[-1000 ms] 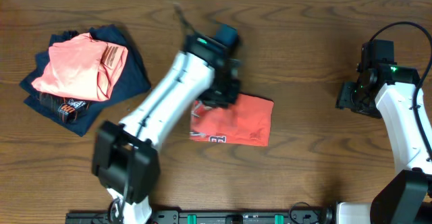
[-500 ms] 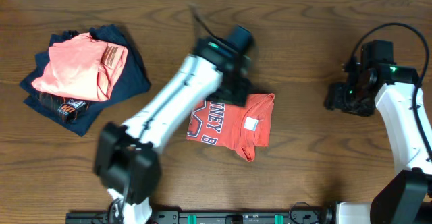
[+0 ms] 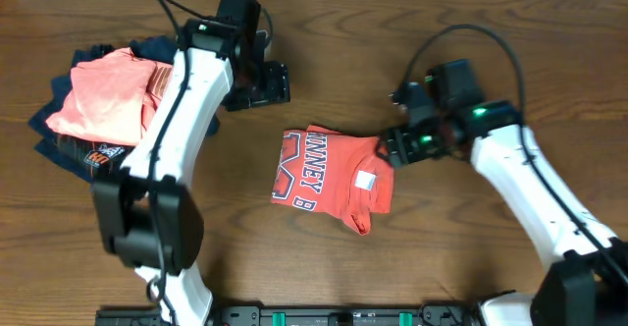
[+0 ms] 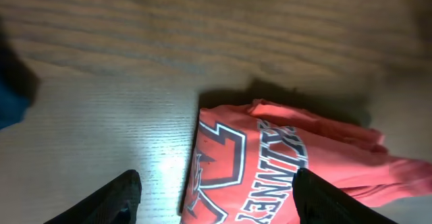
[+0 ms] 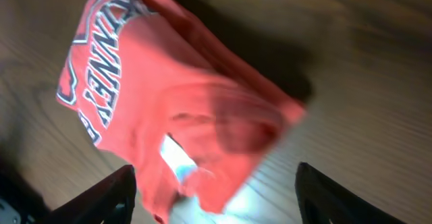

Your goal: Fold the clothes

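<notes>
The clothes, a coral-red T-shirt [image 3: 329,179] with navy lettering and a white tag, lie folded in a rough rectangle mid-table. My left gripper [image 3: 274,83] hovers behind and to the left of the shirt, open and holding nothing. In the left wrist view the shirt [image 4: 283,163] lies below and ahead of the open gripper [image 4: 216,207]. My right gripper [image 3: 392,149] is at the shirt's back right corner. The right wrist view shows its jaws spread wide over the blurred shirt [image 5: 169,102], with the gripper [image 5: 216,204] gripping nothing.
At the back left a salmon-pink folded shirt [image 3: 103,100] lies on a dark navy garment [image 3: 59,149]. My left arm crosses beside that pile. A dark blue edge [image 4: 10,82] of it shows in the left wrist view.
My left gripper let go of the shirt, opened and swung away to the back left. The shirt now lies lettering-up. My right arm moved left to the shirt's right edge.
</notes>
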Tool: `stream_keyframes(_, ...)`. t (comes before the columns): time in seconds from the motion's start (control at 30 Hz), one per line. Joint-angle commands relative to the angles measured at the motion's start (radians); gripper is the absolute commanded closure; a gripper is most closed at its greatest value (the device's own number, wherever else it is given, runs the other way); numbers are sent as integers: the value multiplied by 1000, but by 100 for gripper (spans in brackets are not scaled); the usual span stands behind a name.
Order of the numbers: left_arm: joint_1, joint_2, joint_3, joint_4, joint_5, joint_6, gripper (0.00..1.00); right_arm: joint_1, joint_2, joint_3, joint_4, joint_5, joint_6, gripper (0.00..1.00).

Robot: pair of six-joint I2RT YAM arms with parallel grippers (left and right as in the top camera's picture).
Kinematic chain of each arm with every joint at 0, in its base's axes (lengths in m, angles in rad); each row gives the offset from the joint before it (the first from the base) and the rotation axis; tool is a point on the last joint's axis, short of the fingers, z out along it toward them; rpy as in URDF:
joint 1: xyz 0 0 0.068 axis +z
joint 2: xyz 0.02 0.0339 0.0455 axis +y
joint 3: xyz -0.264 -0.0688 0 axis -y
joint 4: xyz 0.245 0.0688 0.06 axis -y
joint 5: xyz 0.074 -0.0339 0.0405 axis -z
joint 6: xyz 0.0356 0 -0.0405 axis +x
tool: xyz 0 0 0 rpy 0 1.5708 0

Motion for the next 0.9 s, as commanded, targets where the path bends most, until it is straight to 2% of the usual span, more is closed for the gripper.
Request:
stream_keyframes(0.0, -11, 76, -19, -5, 61, 48, 27, 48, 63, -52, 46, 60, 109, 25)
stream_keyframes(0.07, -19, 114, -19, -10, 72, 58, 27, 64, 111, -77, 87, 60, 151, 27)
stream_keyframes(0.13, -29, 147, -19, -21, 73, 58, 27, 71, 161, -97, 116, 73, 162, 37)
stream_keyframes(0.2, -38, 175, -19, -34, 73, 58, 27, 71, 209, -105, 121, 140, 209, 42)
stream_keyframes(0.27, -45, 195, -19, -43, 72, 58, 27, 66, 250, -105, 127, 254, 275, 43)
stream_keyframes(0.43, -41, 198, -18, -43, 72, 58, 27, 24, 281, -105, 247, 423, 326, 39)
stream_keyframes(0.63, -37, 197, -16, -42, 73, 57, 24, -45, 280, -69, 483, 438, 212, 30)
stream_keyframes(0.8, -35, 197, -8, -9, 79, 58, 20, -64, 249, 36, 367, 415, 109, 25)
stream_keyframes(0.87, -35, 196, -3, 33, 166, 103, 18, -64, 215, 73, 296, 463, 108, 24)
